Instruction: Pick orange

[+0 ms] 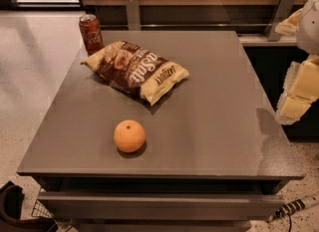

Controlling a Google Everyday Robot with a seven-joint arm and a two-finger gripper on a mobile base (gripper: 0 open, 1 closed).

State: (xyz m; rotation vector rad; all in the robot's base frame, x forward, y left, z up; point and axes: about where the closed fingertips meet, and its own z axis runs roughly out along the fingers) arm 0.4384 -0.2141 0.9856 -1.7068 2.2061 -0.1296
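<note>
Clearly, orange [129, 136] lies on table [214, 126], well apart from fingers [295, 107] beyond right edge; spread wide.

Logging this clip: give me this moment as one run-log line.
phase: pre-grasp | orange: on table front, untouched | gripper: beyond its right edge | others: chip bag, soda can

On the grey bench [214, 106], a crumpled brown-and-yellow chip bag [134, 70] lies far left; a red soda can [90, 33] stands upright at the far-left corner.
</note>
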